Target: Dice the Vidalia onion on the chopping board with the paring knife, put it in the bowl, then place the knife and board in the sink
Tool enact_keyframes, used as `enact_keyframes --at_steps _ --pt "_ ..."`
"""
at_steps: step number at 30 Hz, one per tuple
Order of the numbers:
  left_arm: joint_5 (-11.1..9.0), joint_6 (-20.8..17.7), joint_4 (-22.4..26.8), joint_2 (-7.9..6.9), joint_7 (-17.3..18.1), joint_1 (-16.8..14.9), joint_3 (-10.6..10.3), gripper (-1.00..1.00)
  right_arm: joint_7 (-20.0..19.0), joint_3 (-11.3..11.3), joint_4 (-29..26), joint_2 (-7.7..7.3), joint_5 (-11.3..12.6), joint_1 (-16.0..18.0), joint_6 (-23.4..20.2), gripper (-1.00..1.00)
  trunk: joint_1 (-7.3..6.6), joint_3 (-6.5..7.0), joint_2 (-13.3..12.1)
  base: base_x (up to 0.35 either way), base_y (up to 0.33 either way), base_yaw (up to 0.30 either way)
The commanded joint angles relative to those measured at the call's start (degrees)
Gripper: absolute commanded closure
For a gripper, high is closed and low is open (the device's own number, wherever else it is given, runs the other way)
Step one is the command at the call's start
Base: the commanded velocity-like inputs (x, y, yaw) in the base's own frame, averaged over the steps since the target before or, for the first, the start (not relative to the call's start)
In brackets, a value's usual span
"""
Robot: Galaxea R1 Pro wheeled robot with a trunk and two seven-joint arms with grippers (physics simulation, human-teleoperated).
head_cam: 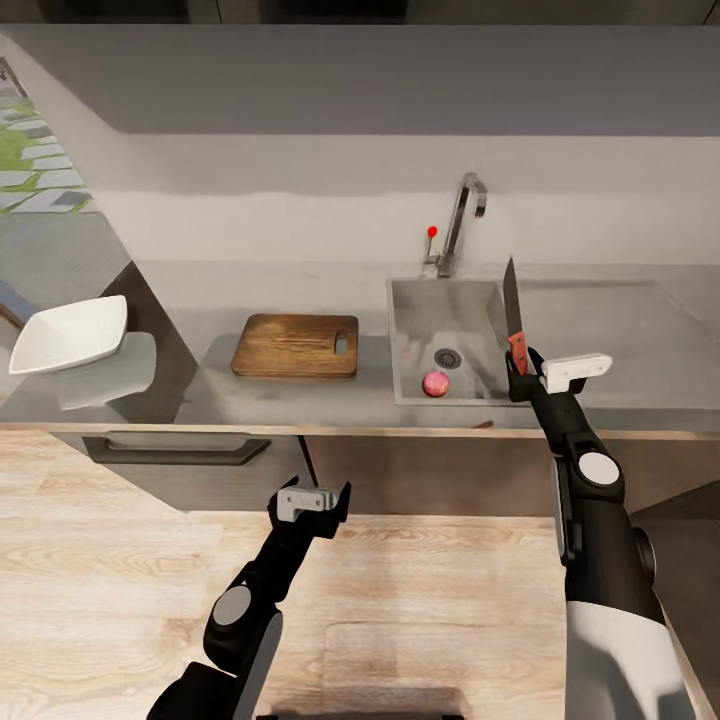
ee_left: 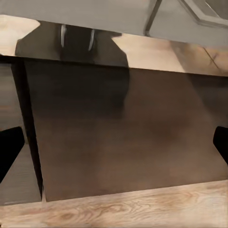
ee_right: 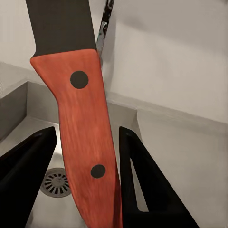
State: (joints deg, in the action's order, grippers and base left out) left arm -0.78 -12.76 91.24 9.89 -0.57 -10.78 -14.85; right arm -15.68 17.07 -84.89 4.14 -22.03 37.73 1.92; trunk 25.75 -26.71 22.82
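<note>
over the sink's point(head_cam: 415, 300) right edge the right gripper point(head_cam: 522, 372) grips the knife point(head_cam: 513, 310); left gripper point(head_cam: 312, 497) looks open. onion point(head_cam: 436, 384) remains undiced in the basin; board point(head_cam: 296, 345) bare.

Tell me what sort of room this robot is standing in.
Most likely a kitchen: a steel sink with a chrome tap is set into a long grey countertop, a wooden chopping board lies beside it, and the right gripper holds a red-handled paring knife.

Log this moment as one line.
right gripper: holds paring knife upright | onion: in sink | left gripper: open, empty
</note>
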Motion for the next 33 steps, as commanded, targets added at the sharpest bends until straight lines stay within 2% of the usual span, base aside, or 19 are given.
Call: enact_keyframes --at_steps 1,3,4,10,14,17,18,19,21,24,28,29,32,33 --pt "-0.1 -0.4 0.1 -1.29 0.0 0.0 0.7 -1.0 -0.4 0.1 0.0 0.08 -0.6 0.1 0.2 1.0 0.03 -0.09 0.1 0.0 0.0 0.0" --pt "-0.1 -0.4 0.1 -2.31 0.1 0.0 2.0 -1.0 -0.4 0.0 0.0 0.08 -0.6 0.1 0.2 1.0 0.03 -0.07 0.1 0.0 0.0 -0.011" --pt "-0.2 -0.5 0.1 -3.18 0.2 0.0 4.6 -1.0 -0.4 0.1 0.0 0.08 -0.6 0.1 0.2 1.0 0.03 -0.01 0.1 0.0 0.0 -0.128" --pt "-0.2 -0.6 0.1 -3.96 0.4 0.0 6.3 -1.0 -0.5 0.1 0.0 0.08 -0.6 0.1 0.3 1.0 0.03 0.47 0.1 0.0 0.0 -0.149" --pt "-0.3 -0.8 0.1 -6.57 1.6 0.0 9.5 -1.0 -0.5 0.1 0.0 0.08 -0.6 0.1 0.3 1.0 0.03 0.8 0.1 0.0 0.0 -0.14" --pt "-0.5 -0.8 0.1 -8.67 7.7 0.0 10.7 -1.0 -0.5 0.1 0.0 0.08 -0.6 0.1 0.3 1.0 0.03 1.06 0.1 0.0 0.0 -0.132" --pt "-0.5 -0.8 0.1 -9.08 10.7 0.0 11.4 -1.0 -0.5 0.1 0.0 0.08 -0.6 0.1 0.3 1.0 0.03 1.14 0.1 0.0 0.0 -0.128" --pt "-0.5 -0.8 0.1 -9.42 15.8 0.0 13.5 -1.0 -0.5 0.1 0.0 0.08 -0.6 0.1 0.3 1.0 0.03 1.23 0.1 0.0 0.0 -0.127" --pt "-0.5 -0.8 0.1 -9.55 18.4 0.0 14.9 -1.0 -0.5 0.1 0.0 0.08 -0.6 0.1 0.3 1.0 0.03 1.4 0.1 0.0 0.0 -0.126" --pt "-0.5 -0.8 0.2 -9.55 19.7 -0.8 15.6 -1.0 -0.5 0.1 0.0 0.08 -0.6 0.1 0.3 1.0 0.03 1.65 0.1 0.0 0.0 -0.132" --pt "-0.5 -0.9 0.2 -9.42 20.0 -3.9 15.8 -1.0 -0.5 0.1 0.0 0.08 -0.6 0.1 0.2 1.0 0.03 1.99 0.1 0.0 0.0 -0.147" --pt "-0.5 -2.0 0.2 -9.11 20.1 -7.3 15.9 -1.0 -0.5 0.1 0.0 0.08 -0.6 0.1 0.2 1.0 0.03 2.08 0.1 0.0 0.0 -0.153" --pt "-0.6 -7.6 0.2 -8.92 20.1 -12.3 16.0 -1.0 -0.5 0.2 0.0 0.08 -0.6 0.1 0.2 1.0 0.03 2.33 0.1 0.0 0.0 -0.154" --pt "-0.6 -11.7 0.2 -8.83 20.1 -15.8 16.0 -1.0 -0.5 0.2 0.0 0.08 -0.6 0.1 0.2 1.0 0.03 2.42 0.1 0.0 0.0 -0.153"
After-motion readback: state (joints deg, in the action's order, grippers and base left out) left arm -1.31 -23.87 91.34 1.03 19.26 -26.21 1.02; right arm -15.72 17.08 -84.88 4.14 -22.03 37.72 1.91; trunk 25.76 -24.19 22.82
